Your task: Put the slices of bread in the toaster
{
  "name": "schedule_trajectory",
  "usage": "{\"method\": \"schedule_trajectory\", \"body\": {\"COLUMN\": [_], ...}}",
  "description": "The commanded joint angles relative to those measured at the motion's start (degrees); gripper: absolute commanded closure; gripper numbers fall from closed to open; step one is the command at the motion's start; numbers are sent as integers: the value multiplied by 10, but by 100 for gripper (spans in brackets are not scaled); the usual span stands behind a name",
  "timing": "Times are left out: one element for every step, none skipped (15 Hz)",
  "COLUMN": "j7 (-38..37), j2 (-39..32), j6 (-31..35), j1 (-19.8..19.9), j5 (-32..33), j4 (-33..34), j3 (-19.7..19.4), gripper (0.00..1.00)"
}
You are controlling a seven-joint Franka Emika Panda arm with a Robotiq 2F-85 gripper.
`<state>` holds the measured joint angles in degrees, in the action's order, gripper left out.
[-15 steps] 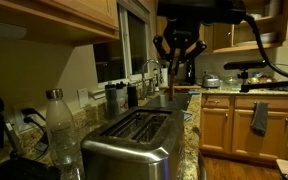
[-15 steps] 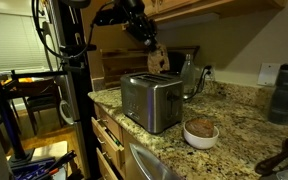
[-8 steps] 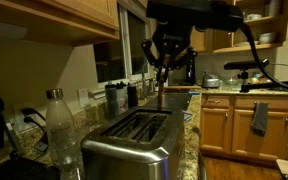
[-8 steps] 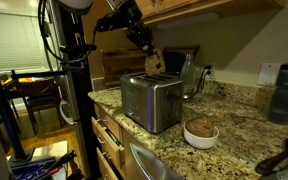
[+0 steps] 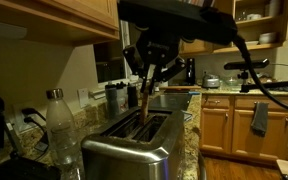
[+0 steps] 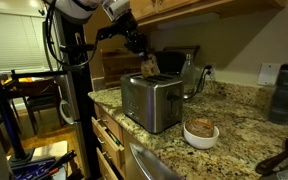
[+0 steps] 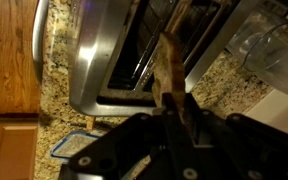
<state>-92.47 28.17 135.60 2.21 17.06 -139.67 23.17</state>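
My gripper [image 5: 147, 78] is shut on a thin tan slice of bread [image 5: 145, 105] that hangs edge-down just above the steel toaster [image 5: 134, 140]. In an exterior view the slice [image 6: 149, 67] sits directly over the toaster's top [image 6: 150, 100]. In the wrist view the slice [image 7: 168, 60] sticks out from between my jaws toward the dark slots of the toaster [image 7: 104, 60]. I cannot tell whether its lower edge has entered a slot. Another slice is in the bowl.
A clear plastic bottle [image 5: 60, 130] stands beside the toaster. A bowl [image 6: 199, 132] sits on the granite counter [image 6: 234, 130]. Canisters [image 5: 119, 95] stand by the window. Wooden cabinets [image 5: 234, 125] lie beyond. A blue-rimmed container [image 7: 72, 145] lies on the counter.
My gripper has moved with the bread slice above the toaster and come down toward its slots.
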Motion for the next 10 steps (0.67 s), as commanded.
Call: {"method": "schedule_trajectory", "body": {"j7": [-43, -49, -54, -57, -60, -62, -65, -68, -72, -74], "j2": [-19, -21, -22, -21, -19, -17, -15, -14, -13, -13], "j6": [33, 44, 54, 64, 73, 83, 96, 109, 119, 133], "j1": [-7, -7, -7, -7, -7, -7, -6, -5, -4, -3], "j5": [2, 3, 3, 2, 0, -2, -4, -5, -5, -8], "j4": [1, -2, -6, -11, -16, -22, -29, -37, -43, -52], "j3": [4, 4, 2, 0, -4, -7, -11, -14, -16, -19], "gripper": [91, 91, 91, 91, 91, 91, 91, 91, 91, 91]}}
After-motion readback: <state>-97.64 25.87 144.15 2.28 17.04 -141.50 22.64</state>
